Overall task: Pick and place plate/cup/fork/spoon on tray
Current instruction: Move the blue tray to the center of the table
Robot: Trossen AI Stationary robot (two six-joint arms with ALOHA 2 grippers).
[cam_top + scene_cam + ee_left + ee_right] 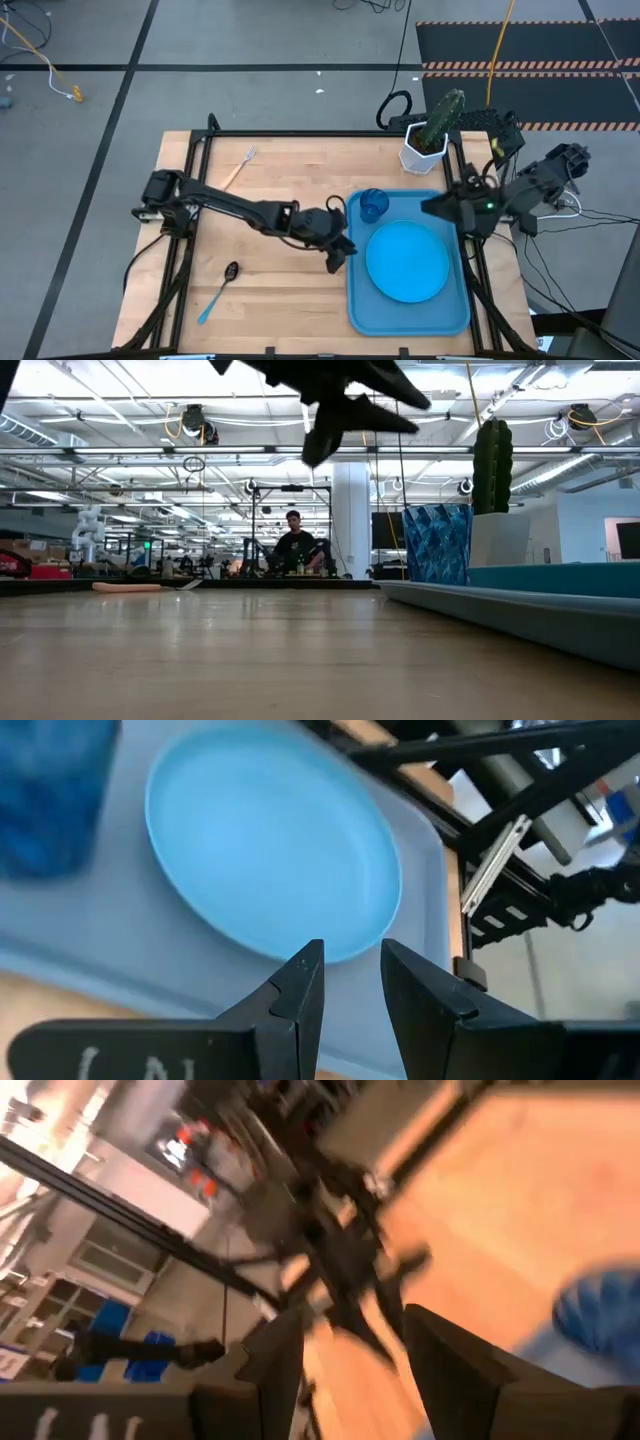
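The sky-blue plate [405,260] lies flat in the blue tray [358,310]. It also shows in the left wrist view [270,840]. The dark-blue cup [373,204] stands upright in the tray's far left corner, seen too in the low view [437,545]. The orange-handled fork [240,168] lies on the table at the far side. The spoon [220,290] lies at the near left. My left gripper [340,257] hovers at the tray's left rim, open and empty [350,970]. My right gripper [432,207] is over the tray's far right edge, open and empty [350,1350].
A white pot with a cactus [430,140] stands just beyond the tray's far edge. Bare wooden table [270,300] lies between the spoon and the tray. A person [297,545] sits in the room far behind the table.
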